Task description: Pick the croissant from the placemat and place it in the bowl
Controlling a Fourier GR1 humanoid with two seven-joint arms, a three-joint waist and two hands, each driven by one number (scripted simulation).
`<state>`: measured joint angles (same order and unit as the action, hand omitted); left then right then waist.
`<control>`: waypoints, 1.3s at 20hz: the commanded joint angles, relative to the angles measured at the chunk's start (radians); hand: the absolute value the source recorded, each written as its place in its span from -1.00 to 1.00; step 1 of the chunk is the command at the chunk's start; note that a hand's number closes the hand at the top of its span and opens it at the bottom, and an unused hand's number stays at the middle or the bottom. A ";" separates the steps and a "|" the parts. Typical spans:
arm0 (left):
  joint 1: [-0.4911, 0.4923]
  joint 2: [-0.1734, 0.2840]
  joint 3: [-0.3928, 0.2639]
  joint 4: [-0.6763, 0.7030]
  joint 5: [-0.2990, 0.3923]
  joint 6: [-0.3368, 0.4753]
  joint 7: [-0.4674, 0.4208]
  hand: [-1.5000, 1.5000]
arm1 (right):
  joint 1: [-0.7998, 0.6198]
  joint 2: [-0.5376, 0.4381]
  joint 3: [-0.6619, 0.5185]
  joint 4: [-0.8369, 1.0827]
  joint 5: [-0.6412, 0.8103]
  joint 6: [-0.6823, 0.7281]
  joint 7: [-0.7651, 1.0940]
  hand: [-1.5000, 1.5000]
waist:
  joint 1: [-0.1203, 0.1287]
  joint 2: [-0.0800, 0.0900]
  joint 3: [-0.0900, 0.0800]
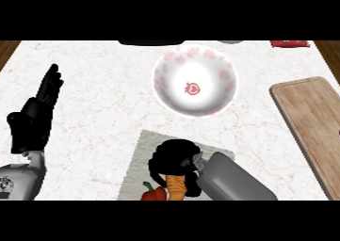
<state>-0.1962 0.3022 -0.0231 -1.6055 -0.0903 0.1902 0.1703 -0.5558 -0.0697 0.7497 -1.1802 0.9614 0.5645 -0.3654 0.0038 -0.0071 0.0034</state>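
A: Your right hand [176, 157] is curling round the croissant [176, 184] on the placemat [146, 146], low in the frame's centre; your left hand [40, 110] is resting with straight fingers at the left.

B: And the risk?

A: The red pepper [153, 193] is lying just beside it; you're likely dragging that along. The bowl [195, 80] is waiting above centre. No readable writing, only a red mark inside.

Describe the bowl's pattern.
White bowl with red floral prints around the wall and one at the centre; head view.
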 commanded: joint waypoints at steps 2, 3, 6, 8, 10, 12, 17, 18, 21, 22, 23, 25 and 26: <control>-0.033 -0.013 0.034 0.045 -0.004 -0.021 -0.035 0.00 | 0.067 -0.062 -0.029 -0.165 0.009 0.067 -0.058 1.00 | -0.007 0.006 -0.004; 0.007 -0.043 0.008 0.022 -0.028 0.000 -0.019 0.00 | 0.031 -0.013 -0.053 -0.059 0.026 0.005 -0.091 1.00 | -0.001 0.007 -0.003; -0.013 -0.029 -0.003 0.009 -0.028 0.004 -0.006 0.00 | 0.131 0.067 -0.007 -0.159 -0.110 -0.092 0.371 1.00 | 0.012 0.004 -0.003; -0.004 -0.021 0.003 0.014 -0.005 -0.018 0.003 0.00 | 0.172 0.068 -0.020 -0.165 -0.116 -0.175 0.477 1.00 | 0.014 0.001 -0.004; -0.027 -0.021 0.002 0.014 -0.013 -0.011 0.015 0.00 | 0.182 0.069 -0.024 -0.210 -0.142 -0.247 0.569 1.00 | 0.005 -0.005 -0.002; -0.016 -0.025 -0.004 0.023 -0.013 -0.016 0.001 0.00 | 0.217 0.069 -0.007 -0.262 -0.198 -0.348 0.649 1.00 | 0.016 -0.001 -0.002; -0.027 -0.039 -0.021 0.016 -0.021 -0.012 -0.002 0.00 | 0.218 0.070 0.074 -0.425 -0.275 -0.636 0.832 1.00 | 0.034 -0.007 -0.002; -0.032 -0.027 -0.010 0.013 -0.011 -0.022 0.005 0.00 | 0.200 0.070 0.080 -0.449 -0.271 -0.692 0.883 1.00 | 0.038 -0.009 -0.002; -0.048 -0.028 -0.006 0.039 -0.016 -0.019 0.010 0.00 | 0.165 0.070 0.145 -0.520 -0.212 -0.822 1.061 1.00 | 0.016 -0.012 -0.006; -0.036 -0.026 -0.009 0.017 -0.008 -0.028 0.019 0.00 | 0.149 0.070 0.157 -0.509 -0.183 -0.877 1.130 1.00 | 0.026 -0.011 -0.005; -0.035 -0.025 0.008 0.059 -0.007 -0.022 -0.012 0.00 | 0.119 0.070 0.169 -0.519 -0.143 -0.889 1.196 1.00 | 0.014 -0.008 -0.008; -0.047 -0.041 -0.008 0.050 -0.030 0.000 -0.004 0.00 | 0.038 0.070 0.184 -0.509 -0.103 -0.921 1.333 1.00 | 0.022 -0.007 -0.007; -0.054 -0.016 0.000 0.022 -0.015 -0.027 0.024 0.00 | 0.010 0.070 0.185 -0.502 -0.086 -0.950 1.391 1.00 | 0.033 -0.010 -0.007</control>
<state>-0.2387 0.2751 -0.0273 -1.5711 -0.1078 0.1727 0.1757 -0.4559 -0.0004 0.9013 -1.6657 0.8115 -0.2808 0.8093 0.0283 -0.0156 -0.0025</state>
